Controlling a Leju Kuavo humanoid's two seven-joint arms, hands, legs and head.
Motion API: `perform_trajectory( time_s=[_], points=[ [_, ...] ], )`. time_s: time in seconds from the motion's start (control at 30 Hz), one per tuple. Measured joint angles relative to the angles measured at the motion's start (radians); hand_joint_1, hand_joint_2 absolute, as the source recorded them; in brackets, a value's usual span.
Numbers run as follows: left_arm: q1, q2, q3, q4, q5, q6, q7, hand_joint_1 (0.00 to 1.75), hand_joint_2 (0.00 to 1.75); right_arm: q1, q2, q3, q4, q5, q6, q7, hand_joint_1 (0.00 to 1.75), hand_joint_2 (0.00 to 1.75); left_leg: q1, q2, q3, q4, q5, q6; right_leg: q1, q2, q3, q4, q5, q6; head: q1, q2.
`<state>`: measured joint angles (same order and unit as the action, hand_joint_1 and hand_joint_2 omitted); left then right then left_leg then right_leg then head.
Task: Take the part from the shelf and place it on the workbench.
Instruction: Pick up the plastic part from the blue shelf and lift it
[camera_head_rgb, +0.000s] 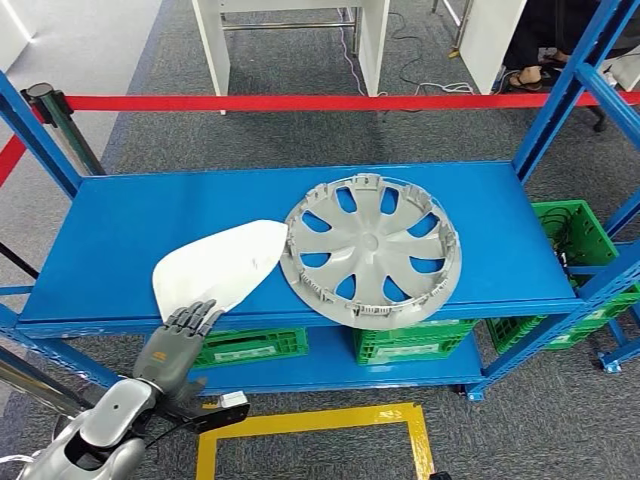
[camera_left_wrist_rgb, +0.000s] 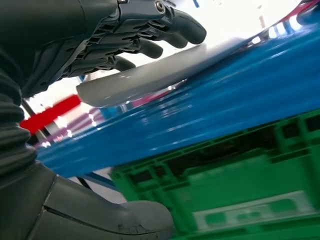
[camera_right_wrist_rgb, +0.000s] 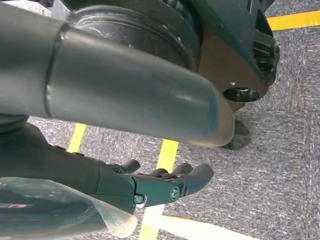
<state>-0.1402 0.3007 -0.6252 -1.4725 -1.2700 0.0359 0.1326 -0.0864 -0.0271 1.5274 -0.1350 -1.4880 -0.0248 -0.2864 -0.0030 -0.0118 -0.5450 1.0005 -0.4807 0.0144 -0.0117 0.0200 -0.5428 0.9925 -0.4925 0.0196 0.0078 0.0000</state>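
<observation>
A flat white teardrop-shaped part (camera_head_rgb: 219, 265) lies on the blue shelf (camera_head_rgb: 113, 240), its tip against a grey hubcap (camera_head_rgb: 371, 248) to its right. My left hand (camera_head_rgb: 177, 340) is at the shelf's front edge, with its fingers reaching over the part's near end. In the left wrist view the dark fingers (camera_left_wrist_rgb: 151, 30) lie spread just over the part's edge (camera_left_wrist_rgb: 151, 77), and the thumb (camera_left_wrist_rgb: 113, 220) is well below, under the shelf board (camera_left_wrist_rgb: 226, 110). Whether the fingers touch the part is unclear. My right hand (camera_right_wrist_rgb: 162, 182) hangs over the carpet, loosely extended and holding nothing.
Green crates (camera_head_rgb: 249, 345) (camera_head_rgb: 411, 340) sit on the lower shelf, and another (camera_head_rgb: 573, 235) at the right. Blue uprights (camera_head_rgb: 558, 100) frame the shelf's ends. A red barrier tape (camera_head_rgb: 302, 101) runs behind. Yellow floor lines (camera_head_rgb: 317, 422) mark the carpet below.
</observation>
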Motion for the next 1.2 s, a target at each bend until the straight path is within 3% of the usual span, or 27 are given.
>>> perform_trajectory(
  time_s=[0.6,1.2],
  points=[
    [-0.006,0.013,-0.049,-0.005,-0.172,0.030,0.097,0.00,1.75,0.001,0.000,0.000,0.000,-0.018,-0.004,-0.003,0.00,0.00,0.000,0.000,0.000,0.000,0.000,0.000,0.000,0.000,0.000,0.000,0.000,0.000,0.000,0.000],
    [0.001,0.010,-0.033,-0.005,-0.187,0.024,0.110,0.00,1.75,0.002,0.000,0.000,0.000,-0.018,-0.005,-0.002,0.00,0.00,0.000,0.000,0.000,0.000,0.000,0.000,0.000,0.000,0.000,0.000,0.000,0.000,0.000,0.000]
  ],
)
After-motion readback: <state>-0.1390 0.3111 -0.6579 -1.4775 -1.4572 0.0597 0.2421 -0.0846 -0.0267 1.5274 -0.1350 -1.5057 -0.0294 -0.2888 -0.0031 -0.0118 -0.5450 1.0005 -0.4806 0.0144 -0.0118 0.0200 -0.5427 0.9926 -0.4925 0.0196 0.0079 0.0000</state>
